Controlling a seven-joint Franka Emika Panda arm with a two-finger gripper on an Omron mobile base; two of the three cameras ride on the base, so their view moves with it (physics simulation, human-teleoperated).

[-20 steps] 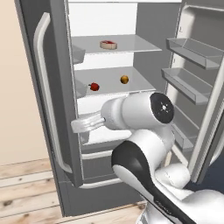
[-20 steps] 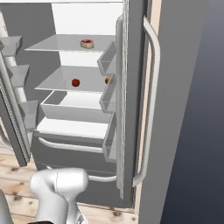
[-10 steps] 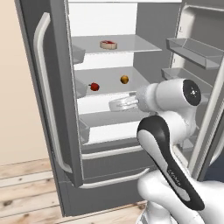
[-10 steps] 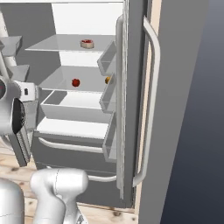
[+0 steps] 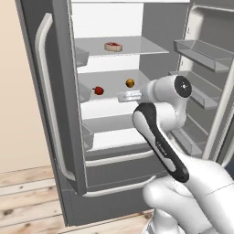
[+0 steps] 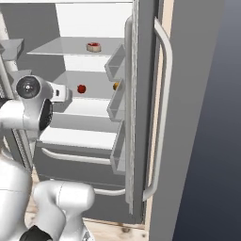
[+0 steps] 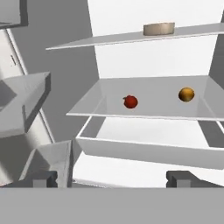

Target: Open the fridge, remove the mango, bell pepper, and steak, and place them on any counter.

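The mango [image 7: 186, 94], a small round orange-yellow fruit, sits on the fridge's [image 5: 59, 114] middle shelf, right of the red bell pepper [image 7: 130, 102]; the flat steak [image 5: 113, 46] lies on the shelf above. The gripper [image 5: 129, 96] reaches level toward that middle shelf, jaws apart and empty.

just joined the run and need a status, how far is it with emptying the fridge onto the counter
Done: the fridge stands open, both doors swung wide. In hand: nothing yet; the pincer is open and empty, facing the shelves. Left: all three items are inside. The steak lies on the upper shelf; the red bell pepper and the mango sit apart on the shelf below. Each has yet to be carried to a counter.
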